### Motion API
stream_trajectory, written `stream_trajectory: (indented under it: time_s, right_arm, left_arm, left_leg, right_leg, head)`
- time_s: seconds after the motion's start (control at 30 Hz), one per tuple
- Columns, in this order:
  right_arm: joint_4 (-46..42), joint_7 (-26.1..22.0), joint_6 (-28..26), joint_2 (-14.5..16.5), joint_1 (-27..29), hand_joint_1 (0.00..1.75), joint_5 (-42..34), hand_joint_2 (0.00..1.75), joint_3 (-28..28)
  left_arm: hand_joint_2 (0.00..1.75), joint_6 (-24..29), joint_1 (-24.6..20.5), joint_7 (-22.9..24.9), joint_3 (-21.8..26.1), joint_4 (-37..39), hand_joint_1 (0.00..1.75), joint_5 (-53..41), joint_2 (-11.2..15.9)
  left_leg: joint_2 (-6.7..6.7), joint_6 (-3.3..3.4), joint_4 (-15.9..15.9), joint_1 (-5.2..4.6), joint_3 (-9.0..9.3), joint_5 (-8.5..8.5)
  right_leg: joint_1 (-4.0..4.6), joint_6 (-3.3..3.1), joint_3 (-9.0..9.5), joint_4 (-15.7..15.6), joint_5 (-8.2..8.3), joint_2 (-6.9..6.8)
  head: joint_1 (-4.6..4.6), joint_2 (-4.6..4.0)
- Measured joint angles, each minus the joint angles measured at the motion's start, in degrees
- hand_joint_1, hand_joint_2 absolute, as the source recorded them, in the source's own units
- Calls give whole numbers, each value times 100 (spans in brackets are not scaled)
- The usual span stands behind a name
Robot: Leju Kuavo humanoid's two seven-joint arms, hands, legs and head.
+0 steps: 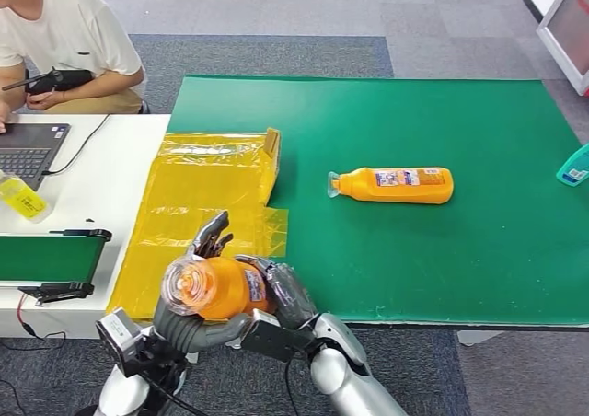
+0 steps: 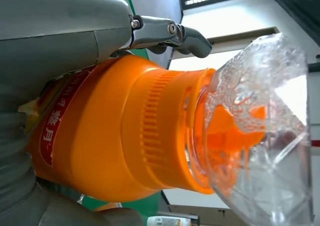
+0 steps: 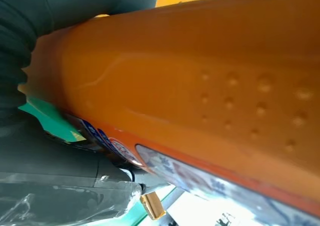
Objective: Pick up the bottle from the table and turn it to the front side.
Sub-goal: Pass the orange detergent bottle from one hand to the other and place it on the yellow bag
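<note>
An orange bottle (image 1: 225,287) with a clear cap (image 1: 184,285) is held up at a steep tilt over the table's front edge, cap toward me. My left hand (image 1: 182,329) is open around its neck end, thumb below and fingers (image 1: 212,236) above. My right hand (image 1: 286,292) holds its body from the other side. The left wrist view shows the bottle (image 2: 124,131) with a red label, inside that open hand (image 2: 56,31). Up close in the right wrist view, the bottle's dimpled side (image 3: 188,71) lies against that hand (image 3: 56,171). A second orange bottle (image 1: 396,185) lies on the green mat (image 1: 417,269), cap pointing left.
A yellow plastic bag (image 1: 202,195) lies on the mat's left end. A white table on the left carries a laptop (image 1: 28,149), a small yellow bottle (image 1: 24,198) and a green-topped device (image 1: 49,255). A person (image 1: 63,39) sits behind it. A teal object (image 1: 575,166) is at the right edge.
</note>
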Motion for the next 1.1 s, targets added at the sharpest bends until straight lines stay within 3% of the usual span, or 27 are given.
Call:
stream_trajectory:
  time_s: [0.07,0.1,0.2,0.23,0.43,0.83,0.97,1.1]
  right_arm:
    - [58,5,4,0,-14,175,3,175,0]
    - [96,6,5,0,-24,175,7,175,-1]
    - [180,-2,1,-1,-42,175,14,175,-1]
    - [190,-6,-2,-4,-41,175,14,175,-1]
    - [144,71,3,-60,-19,175,14,175,-15]
    - [-202,151,24,-196,143,174,77,175,-160]
    - [-364,273,47,-220,158,3,154,175,-238]
    - [-543,402,200,-219,144,0,109,175,-359]
  left_arm:
    - [175,13,-23,-1,-30,21,0,26,11]
    - [175,27,-34,-1,-45,28,16,37,16]
    - [175,124,-49,75,-79,32,147,39,21]
    - [175,171,-48,128,-90,34,175,34,21]
    - [175,521,-44,282,-163,137,175,-254,1]
    - [175,716,-76,293,-196,244,175,-531,-152]
    - [175,896,-133,302,-226,250,175,-693,-244]
    - [175,688,-35,-42,-26,198,175,304,-386]
  left_leg:
    - [0,0,0,0,0,0]
    - [0,0,0,1,0,0]
    - [0,0,0,0,0,0]
    - [0,0,0,0,-1,0]
    - [0,1,0,0,-1,0]
    - [0,1,0,0,-2,0]
    - [0,1,0,0,-3,0]
    - [0,1,0,0,-3,0]
  right_leg:
    - [0,0,0,0,0,0]
    - [0,-1,0,0,0,0]
    - [0,0,1,0,0,0]
    - [0,0,1,0,0,0]
    - [-1,0,1,0,0,-1]
    - [0,0,2,0,0,-1]
    - [-1,1,3,0,1,-1]
    - [0,3,2,0,2,0]
  head:
    - [0,0]
    - [1,0]
    - [1,0]
    - [0,0]
    - [0,0]
    - [0,0]
    - [-1,0]
    - [1,0]
